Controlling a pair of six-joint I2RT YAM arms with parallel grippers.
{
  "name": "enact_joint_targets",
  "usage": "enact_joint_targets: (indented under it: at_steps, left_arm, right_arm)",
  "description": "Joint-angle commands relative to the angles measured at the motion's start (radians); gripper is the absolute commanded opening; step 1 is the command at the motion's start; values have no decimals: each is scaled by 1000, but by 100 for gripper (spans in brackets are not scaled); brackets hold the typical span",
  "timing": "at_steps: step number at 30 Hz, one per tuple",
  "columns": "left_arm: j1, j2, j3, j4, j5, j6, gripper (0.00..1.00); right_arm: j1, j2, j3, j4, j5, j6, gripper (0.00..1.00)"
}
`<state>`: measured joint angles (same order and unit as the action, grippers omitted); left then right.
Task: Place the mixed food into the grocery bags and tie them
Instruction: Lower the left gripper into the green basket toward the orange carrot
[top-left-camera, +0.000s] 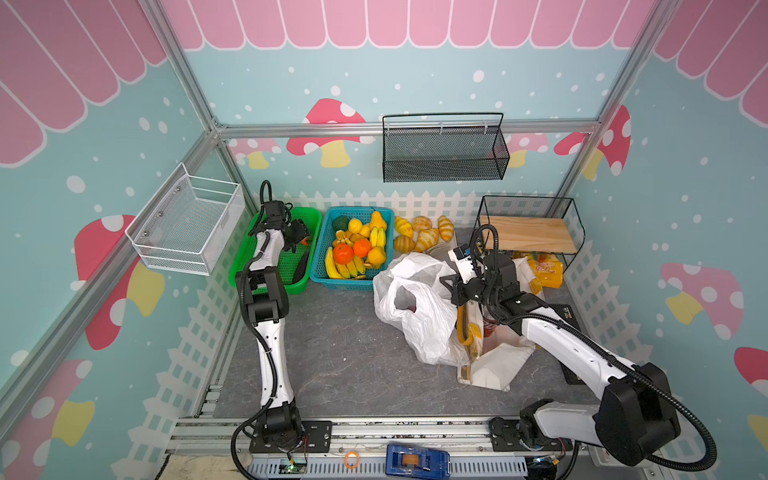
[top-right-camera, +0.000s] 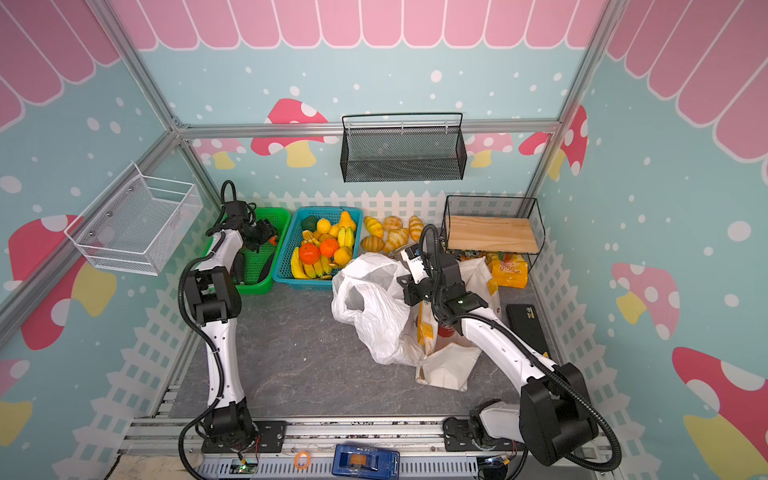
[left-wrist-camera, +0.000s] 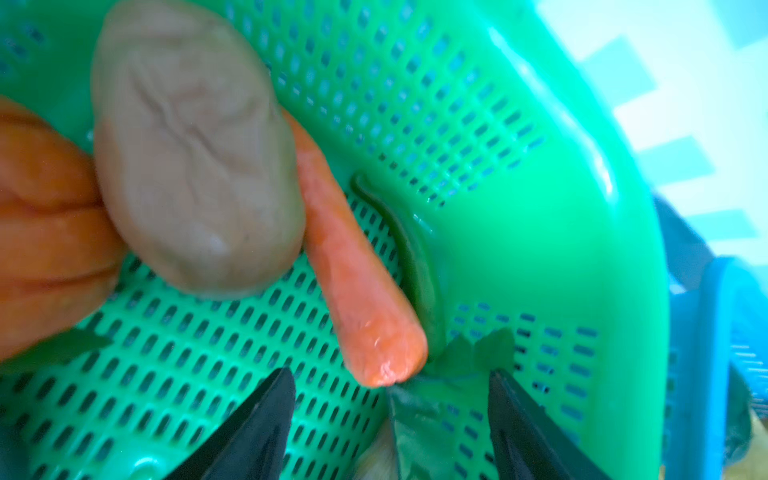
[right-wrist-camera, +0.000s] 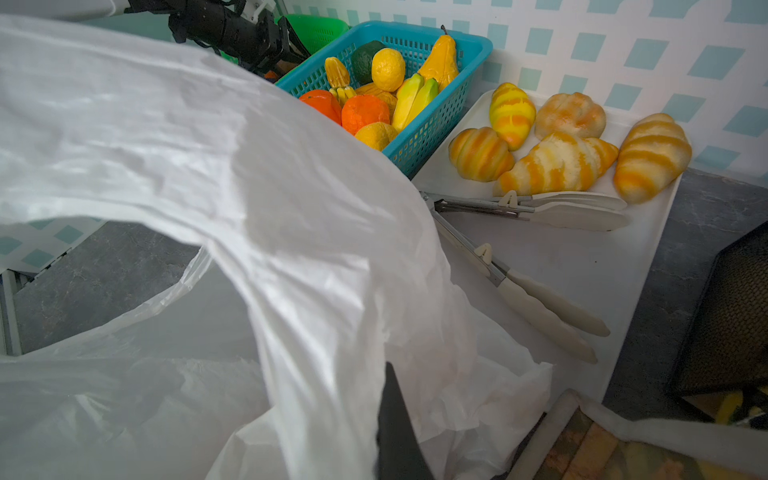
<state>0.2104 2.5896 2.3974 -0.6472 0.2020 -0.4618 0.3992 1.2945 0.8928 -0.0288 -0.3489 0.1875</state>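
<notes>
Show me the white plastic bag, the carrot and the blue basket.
white plastic bag (top-left-camera: 430, 332), in a top view, lower body
carrot (left-wrist-camera: 353, 286), left wrist view, middle
blue basket (right-wrist-camera: 428, 124), right wrist view, side wall

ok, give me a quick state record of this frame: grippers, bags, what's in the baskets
left gripper: open, in green basket, holding nothing
green basket: carrot, potato
right gripper: shut on plastic bag, holding its edge up
tote: partly under plastic bag, red can at its mouth
blue basket: oranges, bananas, lemon, pear
white tray: croissants, two tongs
</notes>
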Motion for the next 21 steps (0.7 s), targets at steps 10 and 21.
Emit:
enact_joint_targets:
  at_steps: [10, 21]
  left_arm:
    - [-31, 161, 213, -191, -132, 21, 70]
    - [-32, 131, 218, -197, -151, 51, 40]
  right_arm:
    - [-3, 21, -5, 4, 0, -25, 0]
    - [-4, 23, -8, 4, -6, -19, 0]
